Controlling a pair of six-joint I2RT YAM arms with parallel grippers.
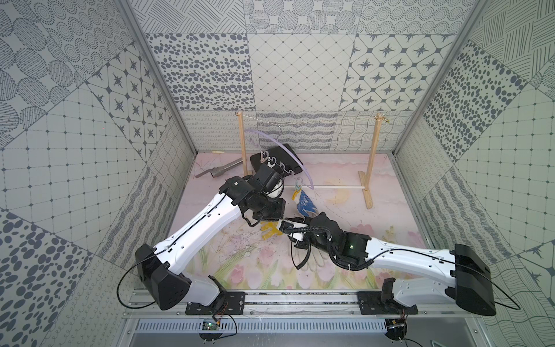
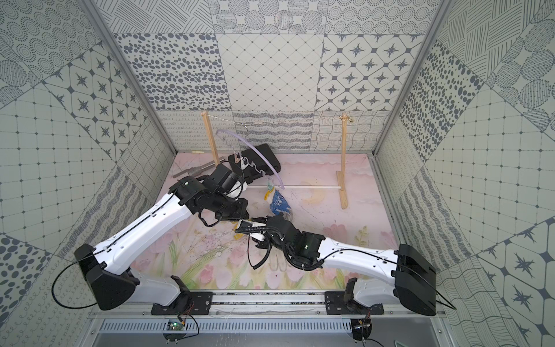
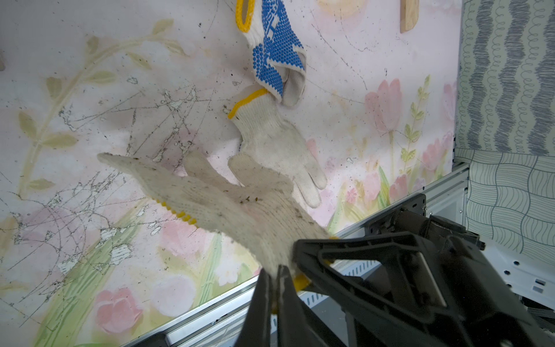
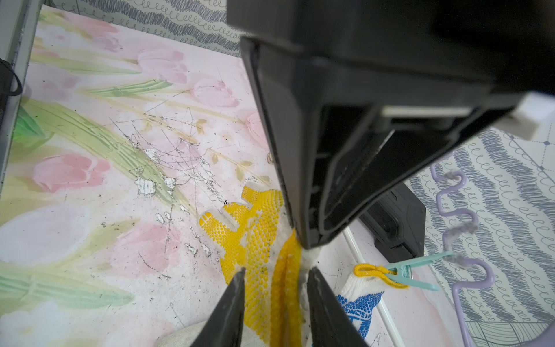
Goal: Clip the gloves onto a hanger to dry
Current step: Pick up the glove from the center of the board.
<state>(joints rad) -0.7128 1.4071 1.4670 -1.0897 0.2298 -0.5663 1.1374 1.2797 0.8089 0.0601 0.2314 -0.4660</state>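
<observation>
Blue-dotted glove [image 1: 304, 204]: blue lettering on the palm, too creased to read. Its yellow cuff is in a teal clip [image 4: 414, 270] of the lilac hanger [image 4: 477, 282], far left of centre.
Soiled glove [image 3: 240, 204], yellow-dotted palm: cuff pinched in the fully closed left gripper [image 3: 274, 285].
Right gripper [image 4: 277, 270]: jaws part-open astride that cuff; contact unclear.
Plain glove [image 3: 276, 147]: flat on the mat [image 3: 90, 90], mostly hidden under the right arm [image 1: 390, 258] in both top views.

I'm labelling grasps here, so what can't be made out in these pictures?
- Right gripper: pinching the held glove's cuff or only straddling it? Right wrist view unclear; its arm blocks both top views.
- Hanger: number of free clips; too small in top views, cut off by the right wrist view's edge.
</observation>
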